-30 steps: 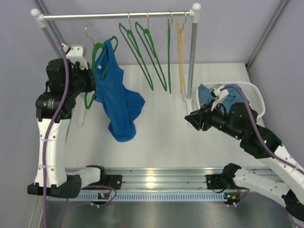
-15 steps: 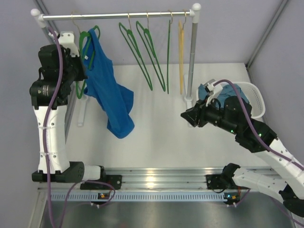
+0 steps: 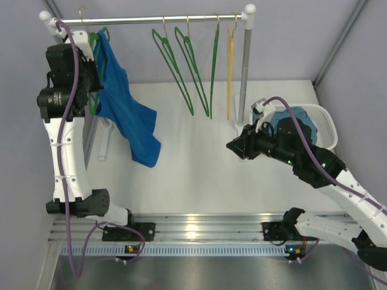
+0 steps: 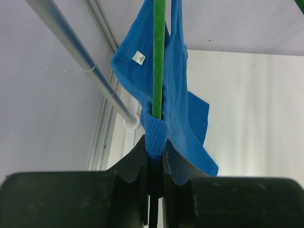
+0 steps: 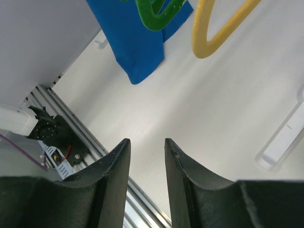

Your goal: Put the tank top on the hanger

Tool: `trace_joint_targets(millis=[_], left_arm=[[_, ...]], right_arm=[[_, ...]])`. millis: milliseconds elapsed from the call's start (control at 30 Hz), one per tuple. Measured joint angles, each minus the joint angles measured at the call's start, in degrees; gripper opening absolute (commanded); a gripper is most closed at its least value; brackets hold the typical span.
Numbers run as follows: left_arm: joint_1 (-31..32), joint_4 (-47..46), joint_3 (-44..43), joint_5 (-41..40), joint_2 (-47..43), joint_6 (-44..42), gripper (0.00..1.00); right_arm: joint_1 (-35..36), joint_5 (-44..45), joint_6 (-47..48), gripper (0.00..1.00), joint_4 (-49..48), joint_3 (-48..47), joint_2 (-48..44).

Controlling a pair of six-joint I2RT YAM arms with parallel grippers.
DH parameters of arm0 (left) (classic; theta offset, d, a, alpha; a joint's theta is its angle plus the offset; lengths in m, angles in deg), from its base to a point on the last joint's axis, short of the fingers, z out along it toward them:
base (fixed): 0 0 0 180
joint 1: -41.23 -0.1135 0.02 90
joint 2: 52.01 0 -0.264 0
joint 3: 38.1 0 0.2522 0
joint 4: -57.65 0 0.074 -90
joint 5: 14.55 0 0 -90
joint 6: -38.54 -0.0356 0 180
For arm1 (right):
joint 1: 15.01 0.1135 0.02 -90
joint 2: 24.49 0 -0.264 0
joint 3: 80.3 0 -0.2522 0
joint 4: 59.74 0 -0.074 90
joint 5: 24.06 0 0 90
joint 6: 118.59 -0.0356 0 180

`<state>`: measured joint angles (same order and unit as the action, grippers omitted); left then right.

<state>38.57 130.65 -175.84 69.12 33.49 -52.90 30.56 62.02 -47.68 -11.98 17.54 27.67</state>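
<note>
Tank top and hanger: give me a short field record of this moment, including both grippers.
tank top: draped on the hanger, hanging loose below it
hanger: green, pinched along with fabric by left gripper, raised to the left end of the rail; hooked on or not, cannot tell
right gripper: open, empty, above the table
rail: three more green hangers, one yellow hanger
basket: holds teal garment
</note>
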Motion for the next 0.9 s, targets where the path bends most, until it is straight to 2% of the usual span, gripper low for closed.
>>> trace_joint_targets(millis=[767,900], left_arm=[[-2.5,-0.5,4.1,-2.3,1.6,0.5,0.00],[-2.5,-0.9,5.4,-2.8,0.6,0.9,0.06]], right_arm=[[0.0,-0.5,-0.5,0.34,-0.5,0.2,0.9],[0.0,-0.6,-0.5,0.34,-1.1,0.2,1.0]])
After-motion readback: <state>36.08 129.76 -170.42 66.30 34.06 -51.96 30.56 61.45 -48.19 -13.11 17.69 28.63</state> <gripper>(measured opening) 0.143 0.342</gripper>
